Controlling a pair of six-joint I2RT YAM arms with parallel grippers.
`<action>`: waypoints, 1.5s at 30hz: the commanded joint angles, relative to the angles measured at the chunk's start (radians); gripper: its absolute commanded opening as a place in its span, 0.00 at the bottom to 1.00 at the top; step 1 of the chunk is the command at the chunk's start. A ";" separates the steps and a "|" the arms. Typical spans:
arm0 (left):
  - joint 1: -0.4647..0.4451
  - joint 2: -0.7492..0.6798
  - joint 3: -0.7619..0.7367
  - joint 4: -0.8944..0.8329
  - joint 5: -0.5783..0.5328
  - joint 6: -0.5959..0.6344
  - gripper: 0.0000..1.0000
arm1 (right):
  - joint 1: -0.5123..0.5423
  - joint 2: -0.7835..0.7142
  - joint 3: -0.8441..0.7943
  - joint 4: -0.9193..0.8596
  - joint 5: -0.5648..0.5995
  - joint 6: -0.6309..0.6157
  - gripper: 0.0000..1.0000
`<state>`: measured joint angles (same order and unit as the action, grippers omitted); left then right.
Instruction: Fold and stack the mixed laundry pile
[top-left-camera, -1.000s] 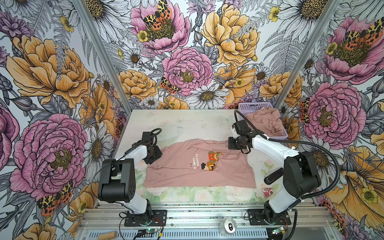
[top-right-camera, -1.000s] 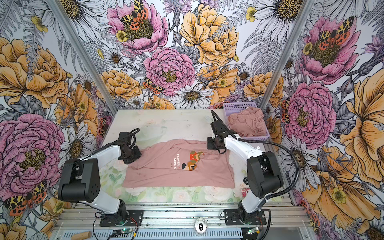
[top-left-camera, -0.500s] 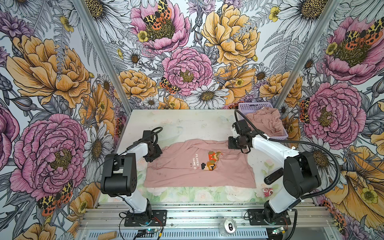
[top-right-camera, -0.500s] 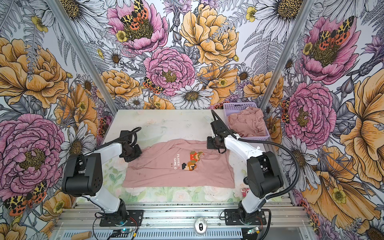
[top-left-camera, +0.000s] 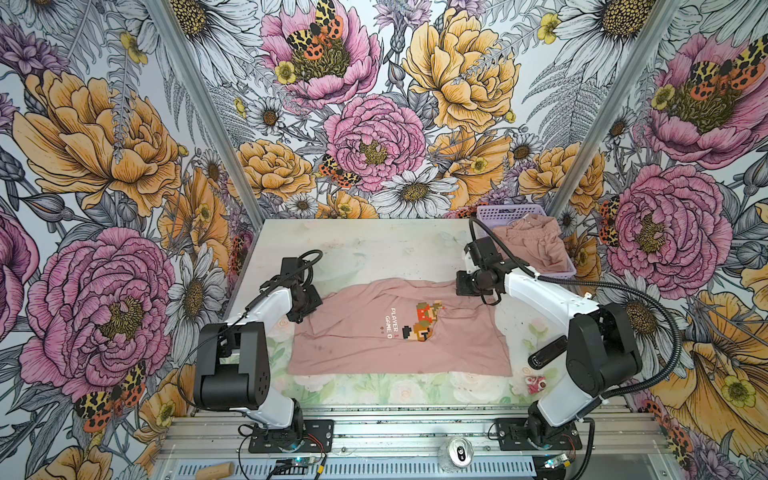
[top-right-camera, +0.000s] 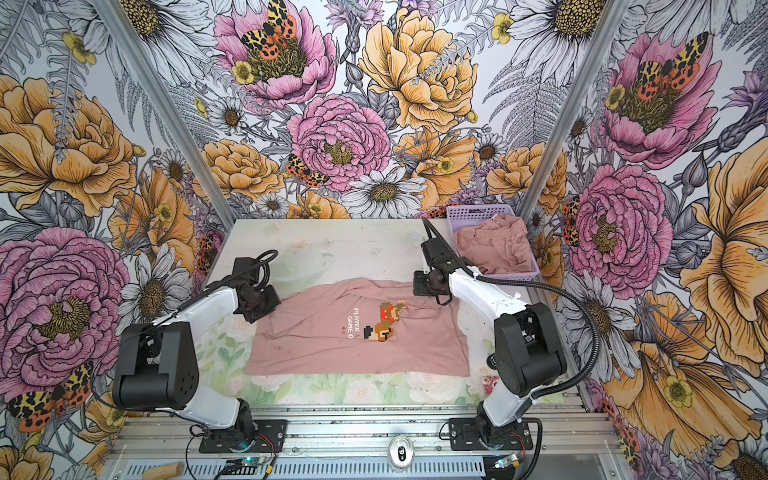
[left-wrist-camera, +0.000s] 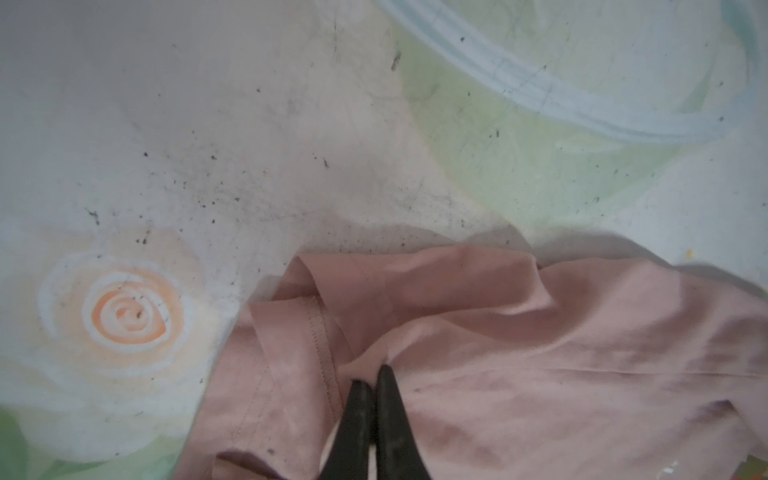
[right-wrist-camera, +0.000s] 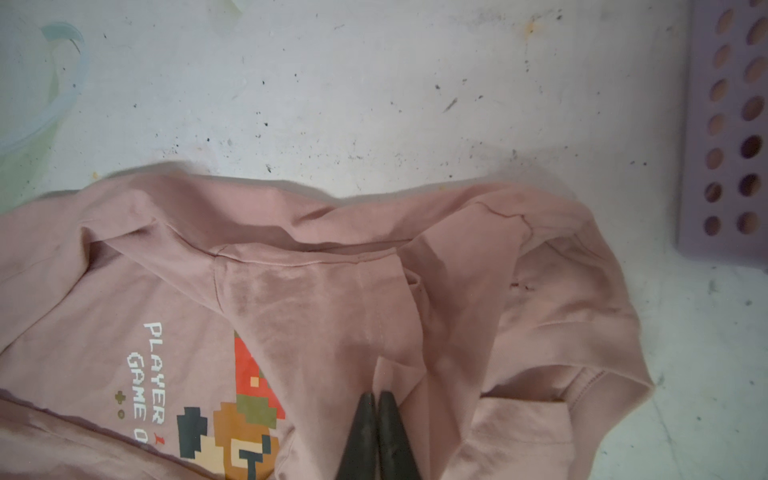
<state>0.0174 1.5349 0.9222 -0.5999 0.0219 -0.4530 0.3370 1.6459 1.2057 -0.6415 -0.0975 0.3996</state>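
Observation:
A dusty-pink T-shirt (top-left-camera: 365, 340) (top-right-camera: 324, 345) with a pixel-art figure and white text lies spread on the table in both top views. My left gripper (top-left-camera: 308, 306) (top-right-camera: 261, 308) sits at the shirt's far left corner. The left wrist view shows this gripper (left-wrist-camera: 376, 374) shut on a raised fold of the T-shirt (left-wrist-camera: 540, 353) beside a stitched hem. My right gripper (top-left-camera: 467, 286) (top-right-camera: 424, 284) is at the far right corner. In the right wrist view it (right-wrist-camera: 377, 397) is shut on a pinch of the T-shirt (right-wrist-camera: 311, 299) next to the print.
A lavender perforated basket (top-left-camera: 498, 212) (top-right-camera: 469, 212) (right-wrist-camera: 727, 124) at the back right holds crumpled pink shorts (top-left-camera: 536, 245) (top-right-camera: 494, 245). A small red-and-white object (top-left-camera: 535, 383) lies near the front right edge. Bare table (top-left-camera: 374, 249) lies behind the shirt.
My left gripper has stayed at the shirt's left corner. The right gripper has kept its hold and place.

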 joint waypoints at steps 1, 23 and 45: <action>0.010 -0.024 0.058 -0.027 -0.022 0.019 0.00 | 0.000 0.001 0.048 0.020 0.024 -0.008 0.00; 0.084 0.211 0.521 -0.019 0.023 0.097 0.00 | -0.131 0.304 0.546 0.022 0.062 -0.098 0.00; 0.118 0.511 0.780 -0.048 0.191 0.099 0.13 | -0.129 0.508 0.747 0.022 0.063 -0.131 0.00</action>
<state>0.1261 2.0048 1.6615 -0.6537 0.1791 -0.3660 0.2081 2.1235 1.9175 -0.6361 -0.0483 0.2859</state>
